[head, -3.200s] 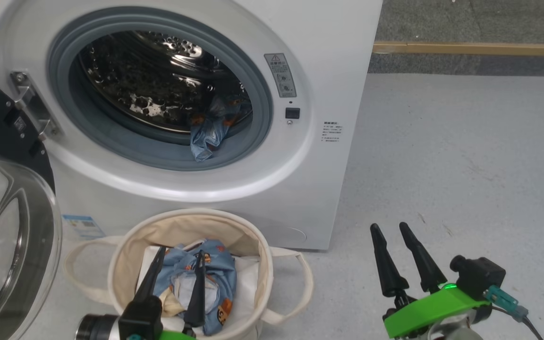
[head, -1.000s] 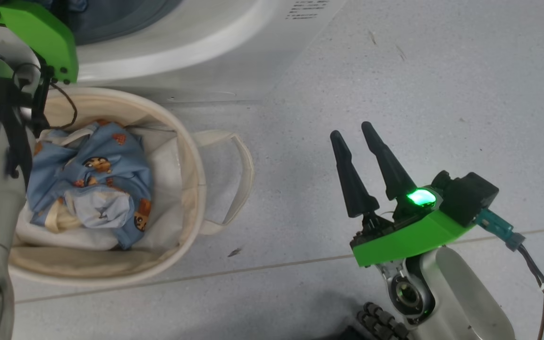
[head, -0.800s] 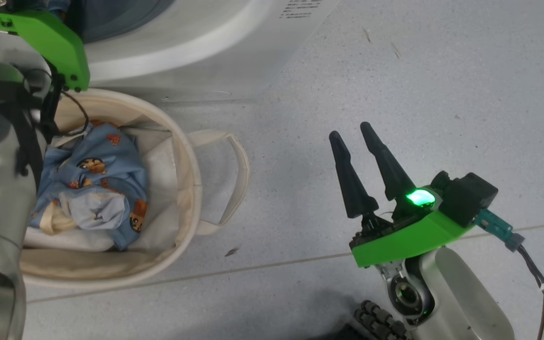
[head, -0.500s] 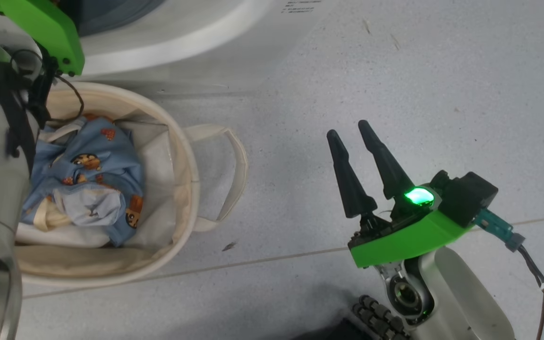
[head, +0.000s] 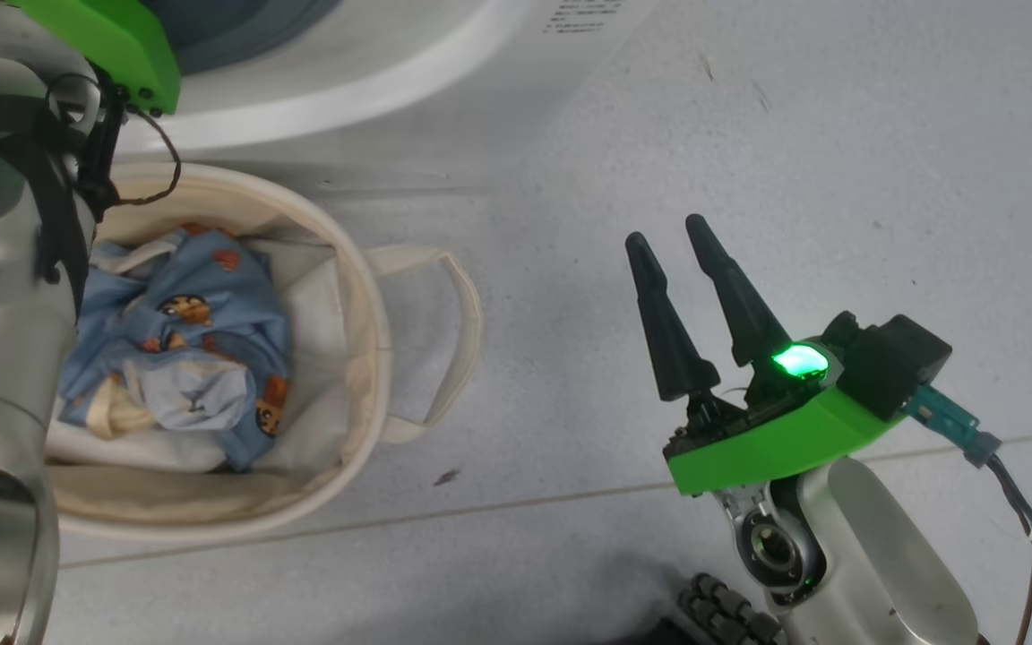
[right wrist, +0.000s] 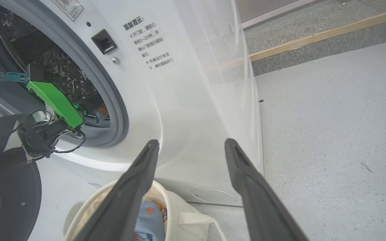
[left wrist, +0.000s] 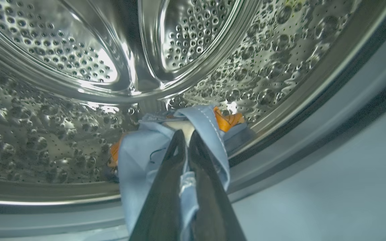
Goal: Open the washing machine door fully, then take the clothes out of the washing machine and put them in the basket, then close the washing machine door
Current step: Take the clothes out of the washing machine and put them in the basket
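Pinching a fold of blue garment (left wrist: pixel 136 157) in the left gripper (left wrist: pixel 186 135), fingers clenched on the fabric low at the front of the steel drum (left wrist: pixel 62 50) inside the washing machine (right wrist: pixel 193 83). Holding the right gripper (head: pixel 666 229) released, fingers spread and empty over the grey floor (head: pixel 794 134), well to the right of the basket (head: pixel 373 296). Showing a second blue garment (head: pixel 184 331) crumpled in that basket on a white sheet (head: pixel 314 305), just before the washer's front. Standing open at the left of the right wrist view: washing machine door (right wrist: pixel 18 201)
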